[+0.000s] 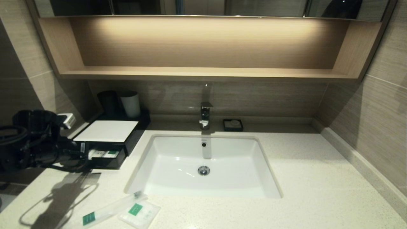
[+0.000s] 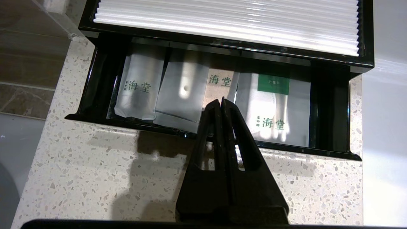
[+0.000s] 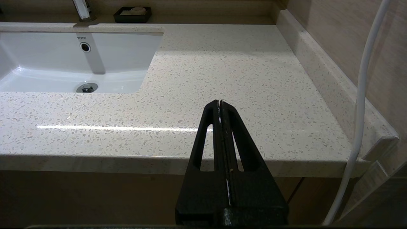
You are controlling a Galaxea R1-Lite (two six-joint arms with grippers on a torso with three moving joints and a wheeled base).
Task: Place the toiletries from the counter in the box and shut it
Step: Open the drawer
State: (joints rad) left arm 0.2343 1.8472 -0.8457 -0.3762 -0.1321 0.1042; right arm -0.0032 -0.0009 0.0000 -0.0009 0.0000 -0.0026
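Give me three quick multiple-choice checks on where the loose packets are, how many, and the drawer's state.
1. Where do the two loose packets lie?
A. on the counter in front of the sink
B. on the wooden shelf
C. in the soap dish

2. How many packets lie there?
A. one
B. two
C. four

3. The drawer of the box is:
A. shut
B. pulled out
C. taken off

Answers: 1 A, the head view shows them on the near counter edge. 2 B, one long, one squarish. 3 B, the left wrist view shows it open, packets inside, the shut left gripper at its front.
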